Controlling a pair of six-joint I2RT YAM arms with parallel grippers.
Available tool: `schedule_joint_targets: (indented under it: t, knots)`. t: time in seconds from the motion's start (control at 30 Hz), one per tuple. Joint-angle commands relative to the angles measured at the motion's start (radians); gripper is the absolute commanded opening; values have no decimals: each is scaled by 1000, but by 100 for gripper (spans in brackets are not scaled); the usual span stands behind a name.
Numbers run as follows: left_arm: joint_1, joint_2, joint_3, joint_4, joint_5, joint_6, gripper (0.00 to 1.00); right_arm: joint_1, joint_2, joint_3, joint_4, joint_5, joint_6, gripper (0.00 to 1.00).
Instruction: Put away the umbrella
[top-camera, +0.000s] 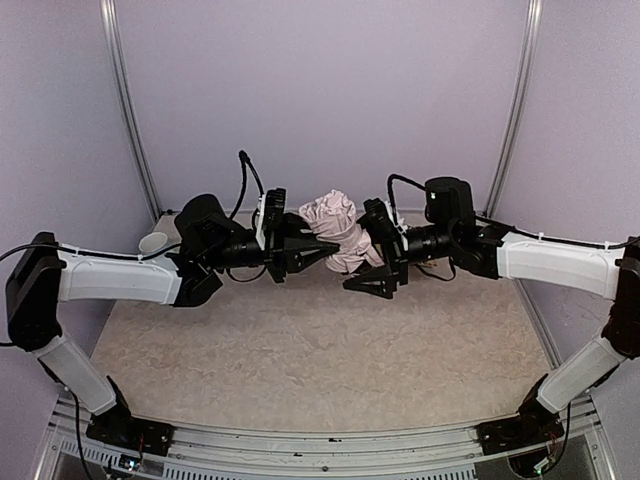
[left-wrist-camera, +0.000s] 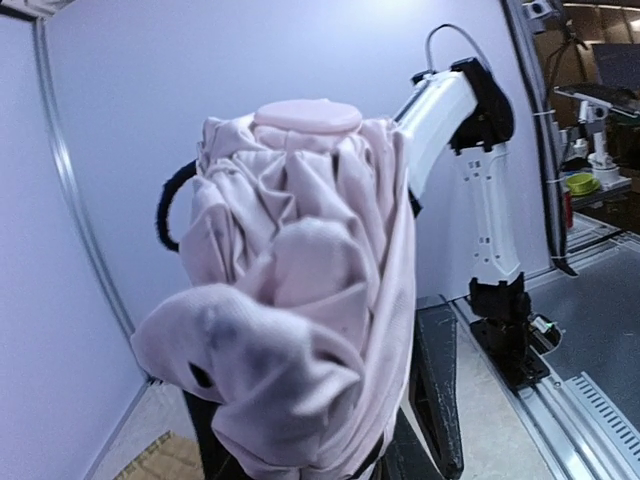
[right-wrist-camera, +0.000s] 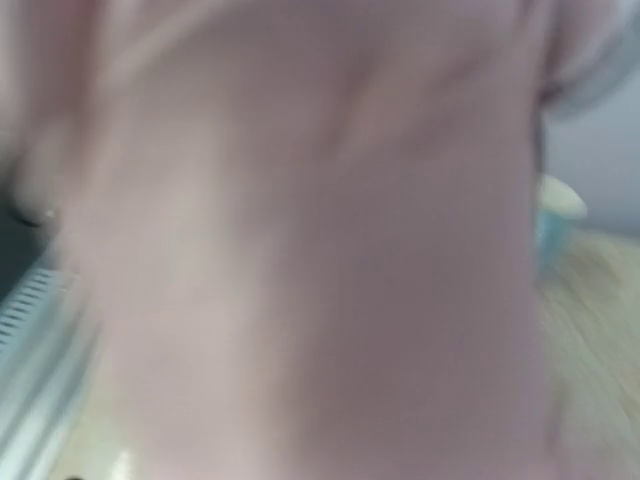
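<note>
The umbrella (top-camera: 335, 228), a bunched pink bundle, hangs above the worktop (top-camera: 300, 350) between the 2 grippers, long axis roughly upright. It sits directly ahead of the left gripper (top-camera: 328, 247), which grips it. The right gripper (top-camera: 365, 258) straddles the opposite side, and it is wide open, not pressing.

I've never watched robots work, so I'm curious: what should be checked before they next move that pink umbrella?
1. Umbrella collapsed: ok, bunched up.
2. Umbrella clear of table: ok, held up in the air.
3. Left pincer firmly closed: ok, closed on the umbrella.
4. Right pincer firmly closed: no, it is wide open.
5. Cup out of the way: ok, far left.
</note>
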Motion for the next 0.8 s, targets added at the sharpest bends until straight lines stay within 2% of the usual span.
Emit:
schedule_joint_targets:
  t: [0.0, 0.13, 0.2, 0.4, 0.57, 0.77]
  knots:
    - [47, -101, 77, -277, -265, 63, 0, -72, -68, -99, 153, 175, 107, 100]
    - [63, -117, 130, -473, -466, 92, 0, -118, -116, -159, 223, 261, 153, 100]
    - [77, -101, 142, -515, -526, 81, 0, -124, -127, -176, 243, 281, 158, 100]
    - [144, 39, -21, -384, -470, -48, 0, -126, -107, -181, 244, 250, 159, 100]
    - [102, 243, -25, -484, -529, 42, 0, -126, -103, -182, 239, 243, 156, 100]
    - [61, 297, 7, -546, -604, 119, 0, -126, -114, -177, 244, 227, 157, 100]
